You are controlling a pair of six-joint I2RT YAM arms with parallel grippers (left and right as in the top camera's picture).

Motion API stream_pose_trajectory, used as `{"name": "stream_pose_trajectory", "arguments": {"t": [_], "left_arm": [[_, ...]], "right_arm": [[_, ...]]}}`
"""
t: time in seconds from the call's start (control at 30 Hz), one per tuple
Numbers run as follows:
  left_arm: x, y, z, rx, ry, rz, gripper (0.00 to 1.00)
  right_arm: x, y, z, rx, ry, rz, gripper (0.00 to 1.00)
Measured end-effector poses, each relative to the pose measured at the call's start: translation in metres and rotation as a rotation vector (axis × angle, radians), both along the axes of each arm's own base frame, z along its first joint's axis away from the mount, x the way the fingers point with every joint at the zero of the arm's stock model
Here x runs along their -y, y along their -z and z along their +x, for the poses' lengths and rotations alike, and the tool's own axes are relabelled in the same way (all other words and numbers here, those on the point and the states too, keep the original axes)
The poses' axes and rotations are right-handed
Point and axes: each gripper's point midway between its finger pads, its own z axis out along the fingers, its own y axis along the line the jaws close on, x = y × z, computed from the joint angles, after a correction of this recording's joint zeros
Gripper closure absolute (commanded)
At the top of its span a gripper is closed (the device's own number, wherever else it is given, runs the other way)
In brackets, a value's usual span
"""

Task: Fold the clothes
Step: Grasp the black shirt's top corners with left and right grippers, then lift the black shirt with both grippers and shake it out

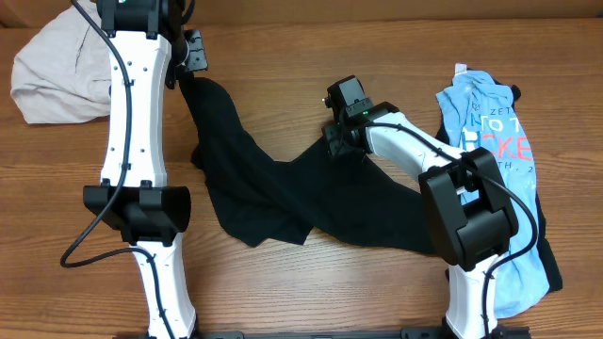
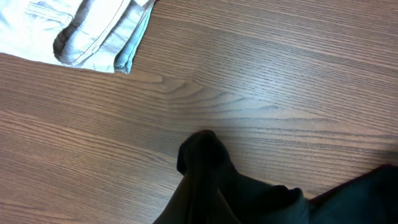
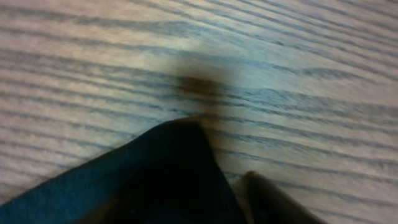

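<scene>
A black garment (image 1: 283,193) lies rumpled across the middle of the wooden table. One end stretches up to my left gripper (image 1: 191,68) at the far left, which is shut on it. In the left wrist view the bunched black cloth (image 2: 211,180) rises toward the camera and hides the fingers. My right gripper (image 1: 337,132) sits at the garment's upper right corner and is half open, closing on it. The right wrist view shows that dark corner (image 3: 161,180) blurred, just above the table, with one fingertip beside it.
A crumpled beige garment (image 1: 57,66) lies at the far left corner and also shows in the left wrist view (image 2: 81,28). A light blue printed T-shirt (image 1: 490,132) lies along the right side on top of a dark garment (image 1: 551,264).
</scene>
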Motion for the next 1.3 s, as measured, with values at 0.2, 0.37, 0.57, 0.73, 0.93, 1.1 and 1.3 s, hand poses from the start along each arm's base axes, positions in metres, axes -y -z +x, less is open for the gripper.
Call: {"name": "stream_pose_trajectory", "arguments": {"t": [0.2,0.37,0.57,0.73,0.93,1.1,1.3], "left_arm": [[-0.001,0.000,-0.001,-0.005,-0.002,0.009,0.96],[-0.005,-0.001,-0.001,-0.002,-0.008,0.025,0.96],[-0.014,-0.026,-0.002,0.062,-0.029,0.026,0.96],[-0.043,-0.075,-0.005,0.213,-0.093,0.025,0.96],[-0.088,-0.177,-0.040,0.516,-0.199,0.043,0.96],[-0.102,-0.256,-0.094,0.747,-0.248,0.065,0.96],[-0.099,-0.310,-0.146,0.919,-0.259,0.079,0.96]], "right_arm": [[-0.004,-0.001,-0.008,-0.040,-0.015,0.007,0.96],[-0.003,-0.017,-0.009,-0.108,0.005,0.004,0.96],[0.007,-0.110,0.032,-0.013,0.073,0.064,0.96],[0.050,-0.233,0.053,0.175,0.167,0.140,0.96],[0.121,-0.378,0.017,0.420,0.290,0.210,0.96],[0.145,-0.453,-0.034,0.566,0.319,0.277,0.96],[0.150,-0.505,-0.099,0.686,0.305,0.330,0.96]]}}
